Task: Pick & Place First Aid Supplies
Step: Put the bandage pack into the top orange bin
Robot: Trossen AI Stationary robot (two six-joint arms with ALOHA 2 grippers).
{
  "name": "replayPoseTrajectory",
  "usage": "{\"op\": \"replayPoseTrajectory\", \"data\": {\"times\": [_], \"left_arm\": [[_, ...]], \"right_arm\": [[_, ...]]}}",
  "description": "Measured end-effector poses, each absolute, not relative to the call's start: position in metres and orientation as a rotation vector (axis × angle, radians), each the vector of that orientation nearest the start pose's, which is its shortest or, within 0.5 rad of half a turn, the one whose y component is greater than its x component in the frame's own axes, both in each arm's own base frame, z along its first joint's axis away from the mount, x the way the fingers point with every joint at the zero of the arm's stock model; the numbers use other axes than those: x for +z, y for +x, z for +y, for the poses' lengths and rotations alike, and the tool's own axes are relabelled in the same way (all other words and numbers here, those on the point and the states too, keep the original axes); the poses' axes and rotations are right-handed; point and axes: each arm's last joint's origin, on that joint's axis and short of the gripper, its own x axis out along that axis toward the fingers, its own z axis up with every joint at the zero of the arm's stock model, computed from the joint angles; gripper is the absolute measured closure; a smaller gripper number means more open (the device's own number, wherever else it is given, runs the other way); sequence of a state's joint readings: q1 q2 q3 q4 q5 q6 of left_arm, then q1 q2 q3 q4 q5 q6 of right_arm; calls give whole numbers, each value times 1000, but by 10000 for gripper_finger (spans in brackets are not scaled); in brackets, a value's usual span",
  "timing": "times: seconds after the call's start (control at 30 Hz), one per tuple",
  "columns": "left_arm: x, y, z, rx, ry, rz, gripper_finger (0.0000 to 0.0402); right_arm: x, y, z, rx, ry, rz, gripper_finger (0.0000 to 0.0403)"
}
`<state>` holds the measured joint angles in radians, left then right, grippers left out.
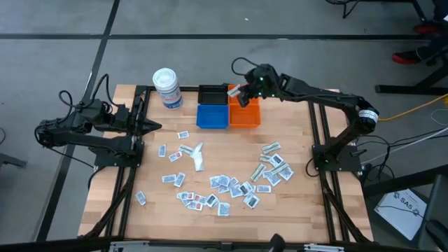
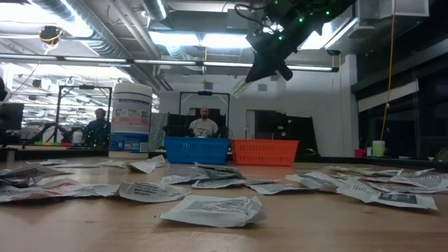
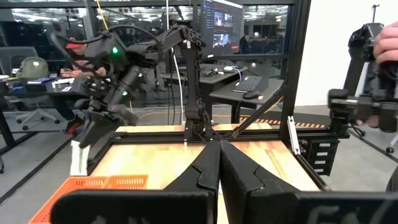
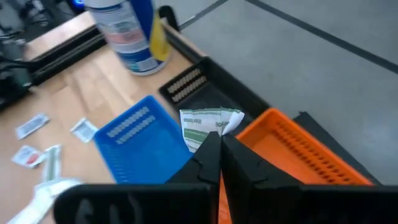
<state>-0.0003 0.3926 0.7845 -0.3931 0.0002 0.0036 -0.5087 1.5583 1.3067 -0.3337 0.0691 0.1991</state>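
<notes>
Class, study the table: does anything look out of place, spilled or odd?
Dozens of sachets lie strewn loose across the table rather than in the blue bin or orange bin. The right claw holds one green-printed sachet above the bins.

The high view looks straight down on the whole table (image 1: 294, 175), the orange bin (image 1: 246, 115) near its far edge. The low view sits at tabletop level, facing that orange bin (image 2: 264, 152) and the room behind. The left wrist view looks across the table toward the right arm. The right wrist view hangs close above the orange bin (image 4: 305, 165)
</notes>
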Motion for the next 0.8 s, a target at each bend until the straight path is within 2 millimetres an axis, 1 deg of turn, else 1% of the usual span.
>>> {"op": "replayPoseTrajectory", "data": {"times": [0.1,0.3,0.53,0.8], "left_arm": [[353,76,0,-1,4,1,398],[353,76,0,-1,4,1,398],[353,76,0,-1,4,1,398],[353,76,0,-1,4,1,398]], "right_arm": [[306,301,-184,-650,325,537,390],[288,298,-206,-685,291,612,390],[263,289,-224,-638,142,818,390],[249,282,-237,-542,-55,960,389]]}}
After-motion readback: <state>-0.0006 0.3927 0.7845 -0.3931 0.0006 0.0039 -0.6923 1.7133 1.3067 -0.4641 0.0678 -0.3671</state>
